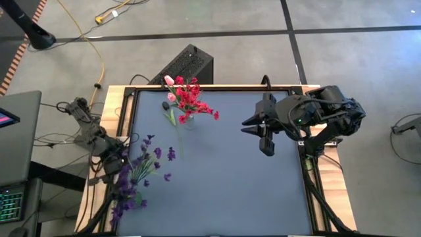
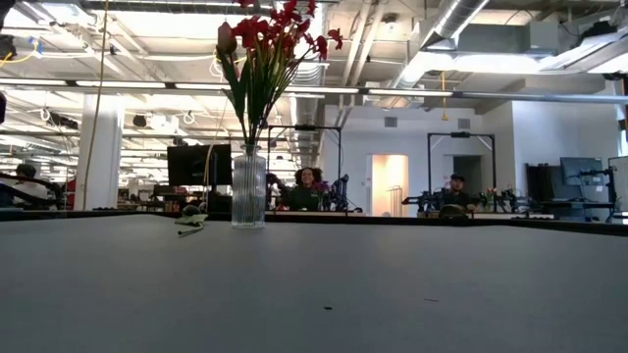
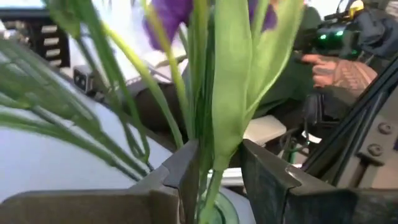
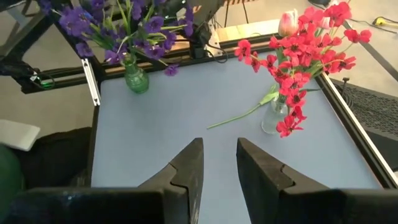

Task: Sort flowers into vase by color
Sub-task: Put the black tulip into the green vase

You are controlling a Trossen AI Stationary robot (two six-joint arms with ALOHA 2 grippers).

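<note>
Two bouquets are on the table. Red sprays [image 1: 191, 99] with pink tulip buds [image 1: 170, 81] fill the clear ribbed vase [image 2: 248, 188], upper centre of the high view. Purple flowers [image 1: 135, 172] fill the green vase [image 4: 135, 77], lower left. Left gripper [image 3: 217, 171]: jaws slightly parted around green stems [image 3: 211, 99], grip uncertain. Right gripper [image 4: 216, 165]: centre right, jaws partly open, empty.

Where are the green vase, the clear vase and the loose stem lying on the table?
green vase [image 4: 136, 77], right wrist view, on its round body.
clear vase [image 2: 248, 186], low view, on its ribbed glass wall.
loose stem [image 4: 239, 116], right wrist view, on the middle of the stem.
</note>
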